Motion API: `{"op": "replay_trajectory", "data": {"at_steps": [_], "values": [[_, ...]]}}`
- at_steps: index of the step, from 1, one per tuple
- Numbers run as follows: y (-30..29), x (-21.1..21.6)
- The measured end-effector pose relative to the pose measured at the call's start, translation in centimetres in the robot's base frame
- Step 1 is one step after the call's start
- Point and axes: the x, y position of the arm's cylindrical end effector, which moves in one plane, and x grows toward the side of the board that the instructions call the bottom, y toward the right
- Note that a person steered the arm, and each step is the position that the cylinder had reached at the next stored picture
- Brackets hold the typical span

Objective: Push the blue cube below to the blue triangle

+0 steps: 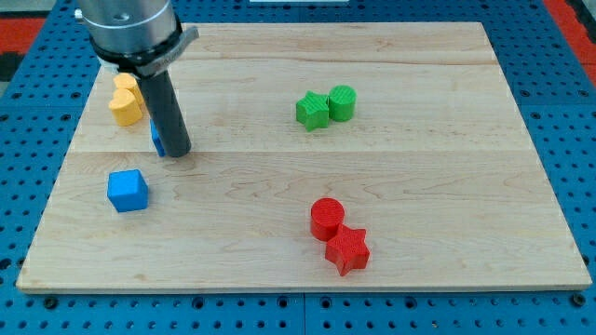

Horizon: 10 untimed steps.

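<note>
The blue cube (128, 190) lies near the board's left edge, towards the view's bottom. A second blue block, the blue triangle (155, 137), is mostly hidden behind my rod; only a thin blue sliver shows on the rod's left side. My tip (178, 152) rests on the board just right of that sliver, above and to the right of the blue cube, with a clear gap between tip and cube.
Two yellow blocks (124, 102) sit at the upper left, beside the rod. A green star (313, 111) and green cylinder (342, 101) touch at upper centre. A red cylinder (327, 218) and red star (347, 248) touch at lower centre. The wooden board (419, 186) lies on a blue pegboard.
</note>
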Motion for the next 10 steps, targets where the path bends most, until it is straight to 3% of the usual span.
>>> {"op": "replay_trajectory", "data": {"at_steps": [2, 4, 5, 7, 9, 10], "values": [[-1.3, -2.7], [-0.3, 11.9], [-5.7, 9.8], [-5.2, 2.4], [-2.2, 4.0], [2.5, 3.7]]}}
